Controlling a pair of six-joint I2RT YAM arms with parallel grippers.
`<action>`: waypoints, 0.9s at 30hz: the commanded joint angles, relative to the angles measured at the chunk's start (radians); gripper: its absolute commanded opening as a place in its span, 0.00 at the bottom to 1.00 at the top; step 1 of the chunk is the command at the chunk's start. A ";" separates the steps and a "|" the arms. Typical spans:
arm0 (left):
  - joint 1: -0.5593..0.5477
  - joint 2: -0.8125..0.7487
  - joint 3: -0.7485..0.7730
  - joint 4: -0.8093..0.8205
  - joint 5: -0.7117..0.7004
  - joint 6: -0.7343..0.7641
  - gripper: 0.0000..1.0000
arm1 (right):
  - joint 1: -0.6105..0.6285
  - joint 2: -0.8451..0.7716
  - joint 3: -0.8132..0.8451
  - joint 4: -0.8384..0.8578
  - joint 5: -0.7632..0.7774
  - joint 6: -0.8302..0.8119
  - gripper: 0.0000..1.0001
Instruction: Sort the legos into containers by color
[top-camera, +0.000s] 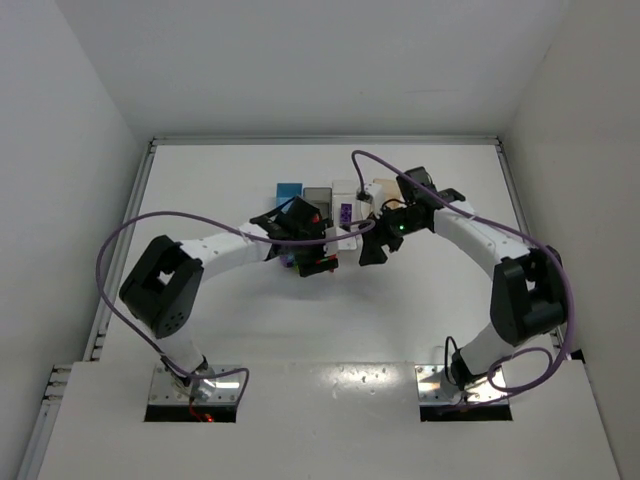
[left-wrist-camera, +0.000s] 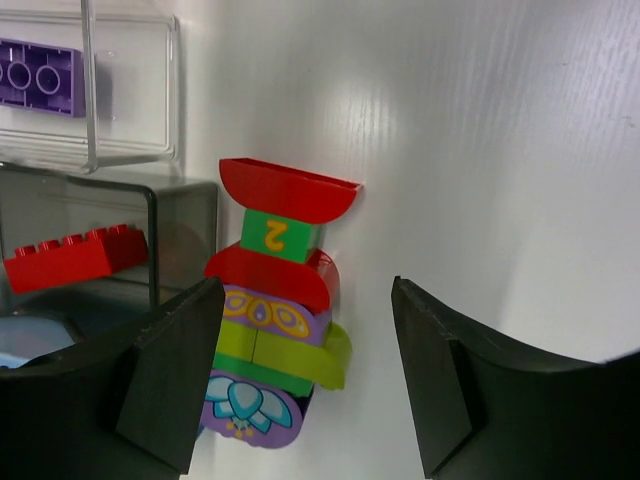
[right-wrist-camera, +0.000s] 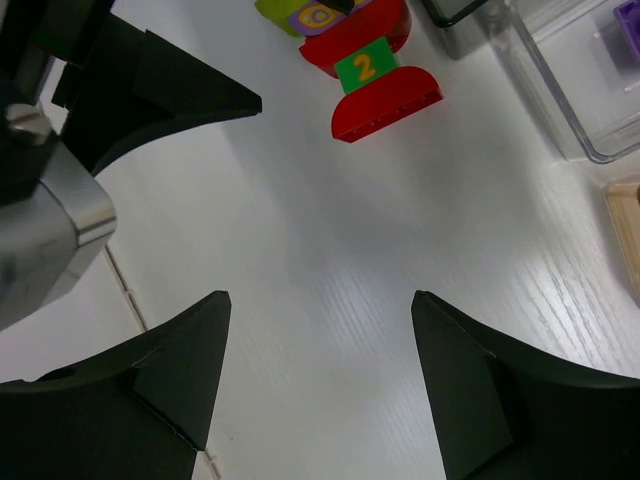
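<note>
Left end effector: fingers apart, poised over a multicoloured stack of red, green, lime and purple plastic bricks. The stack lies on the white surface, just beside the smoky grey bin (one red brick inside). Right end effector: fingers apart, over bare surface.

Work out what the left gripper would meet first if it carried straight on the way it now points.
Probably the multicoloured lego stack, lying on the table ahead of the left gripper, in line with its open gap and nearer one finger. Height is unclear, so the fingers might straddle it.
</note>
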 joint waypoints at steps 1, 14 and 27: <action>-0.011 0.031 0.055 0.017 0.052 0.020 0.74 | -0.027 -0.045 -0.008 0.042 -0.001 0.017 0.74; -0.011 0.153 0.148 0.017 0.071 0.039 0.74 | -0.113 -0.266 -0.122 0.220 0.210 0.215 0.81; -0.021 0.193 0.130 0.017 0.080 0.058 0.74 | -0.183 -0.257 -0.122 0.188 0.165 0.215 0.81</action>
